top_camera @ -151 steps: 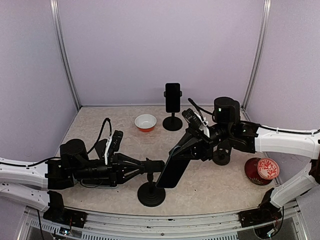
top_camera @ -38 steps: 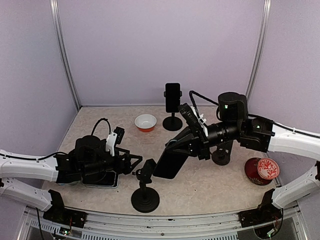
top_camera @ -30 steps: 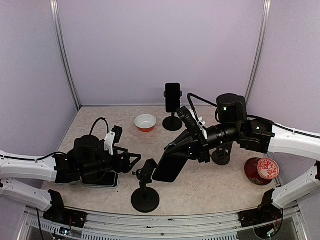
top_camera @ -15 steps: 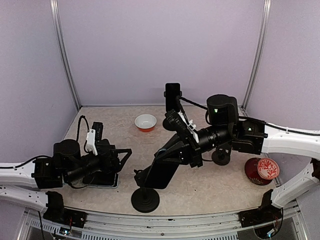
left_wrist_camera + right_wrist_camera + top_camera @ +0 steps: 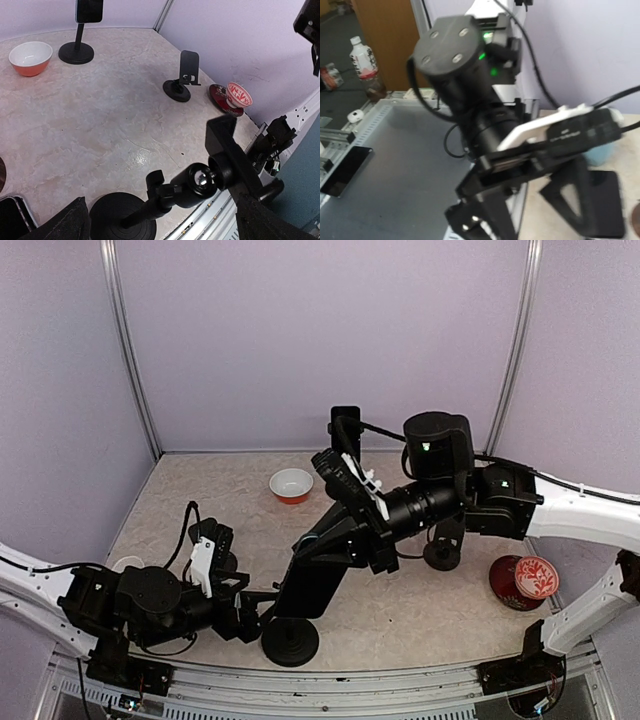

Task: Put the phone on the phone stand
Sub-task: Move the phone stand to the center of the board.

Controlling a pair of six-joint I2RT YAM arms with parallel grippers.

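right gripper [image 5: 330, 540] clenched on phone [image 5: 305, 585], tilted above stand [image 5: 290, 638]; stand head hidden behind phone, contact unclear. left gripper [image 5: 248, 612] spread wide beside stand post, fingers [image 5: 62, 225] cut off at frame edge.

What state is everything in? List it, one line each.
phone: tilted, held over near stand
right gripper: shut on phone
left gripper: open, empty
near stand: upright, cradle empty
far stand: holding second phone
small stand: empty
orange bowl: upright, empty
patterned bowl: upright on saucer
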